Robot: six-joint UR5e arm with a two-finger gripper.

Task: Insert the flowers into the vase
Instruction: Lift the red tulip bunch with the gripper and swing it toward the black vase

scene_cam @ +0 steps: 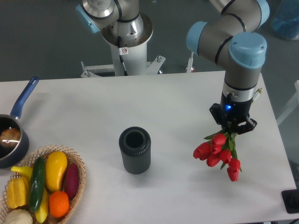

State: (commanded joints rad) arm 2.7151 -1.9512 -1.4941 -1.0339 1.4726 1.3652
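Flowers are the thing to be moved, but going from the left edge of the table (154, 88) we first meet a saucepan (10, 135) with a blue handle, and below it, at the near left corner, a wicker basket (77, 161) full of vegetables and fruit. Near the middle of the table, a little toward the front edge, stands the vase (135, 150), a dark ribbed cylinder, upright, with its round mouth open upward. Toward the right edge hangs the claw (232, 129), and its fingers are clamped on the green stems of the flowers (218, 150). The bunch hangs with the red buds down and a little to the left, stems up in the claw, so its long axis is almost vertical but upside down for the vase. From the claw the vase lies to the left, well apart. I judge that the bunch must be carried left and turned, so that the stems enter the mouth first.
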